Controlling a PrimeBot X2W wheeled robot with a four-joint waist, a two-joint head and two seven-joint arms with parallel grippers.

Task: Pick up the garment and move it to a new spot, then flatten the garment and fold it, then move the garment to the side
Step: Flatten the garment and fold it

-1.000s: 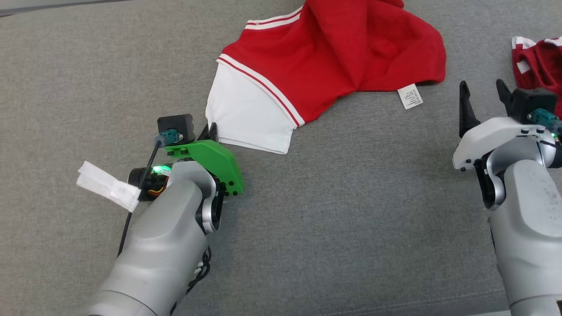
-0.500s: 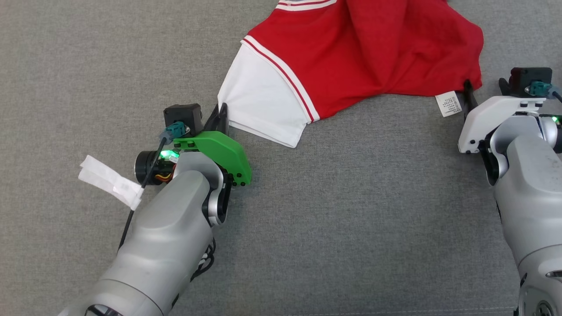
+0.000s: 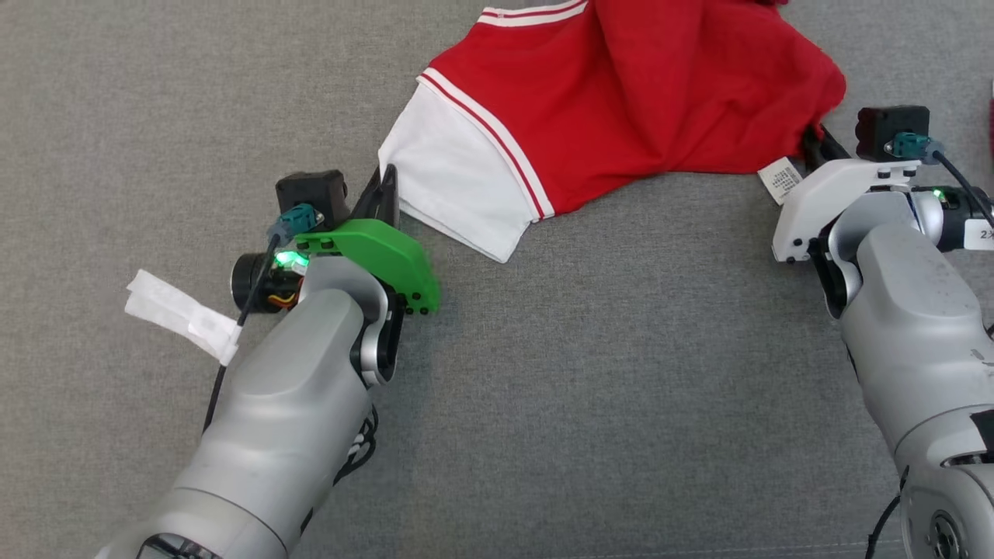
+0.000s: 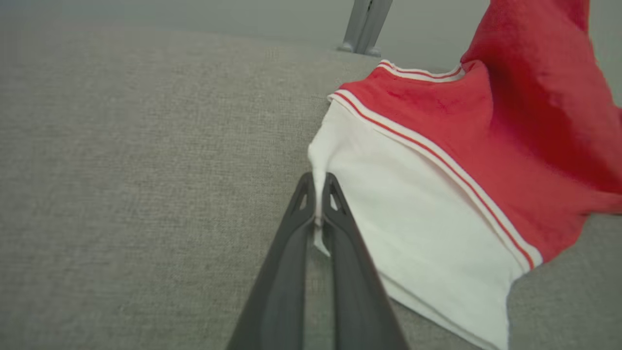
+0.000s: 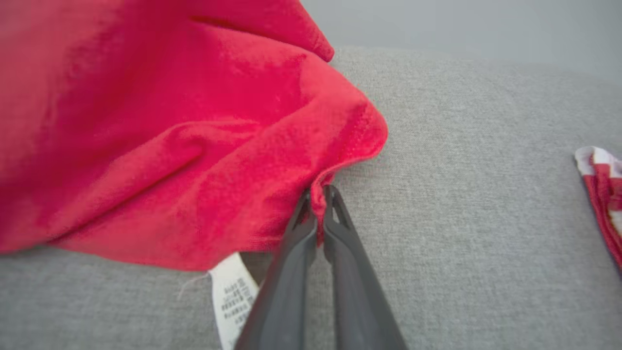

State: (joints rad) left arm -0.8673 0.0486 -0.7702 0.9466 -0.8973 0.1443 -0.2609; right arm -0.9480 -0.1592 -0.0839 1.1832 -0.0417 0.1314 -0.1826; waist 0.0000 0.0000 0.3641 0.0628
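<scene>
The garment [image 3: 621,101] is a red shirt with a white sleeve and red-white stripes, lying rumpled on the grey cloth surface at the top middle of the head view. My left gripper [image 3: 386,186] is shut on the corner of the white sleeve [image 4: 427,233], and the left wrist view shows white cloth pinched between the fingers [image 4: 318,194]. My right gripper [image 3: 811,144] is shut on the red hem at the garment's right corner [image 5: 340,146], next to a white care label [image 5: 233,296]. The right wrist view shows the red edge between its fingertips [image 5: 318,199].
A second red and white cloth [image 5: 602,194] lies to the right of my right gripper. A grey metal leg [image 4: 364,24] stands beyond the surface's far edge. White tape [image 3: 182,314] hangs from my left wrist cable. Open grey surface [image 3: 606,388] lies in front of the garment.
My right gripper moved in to the garment's right corner and shut on the red hem. The left gripper kept its hold on the white sleeve. The head camera shifted.
</scene>
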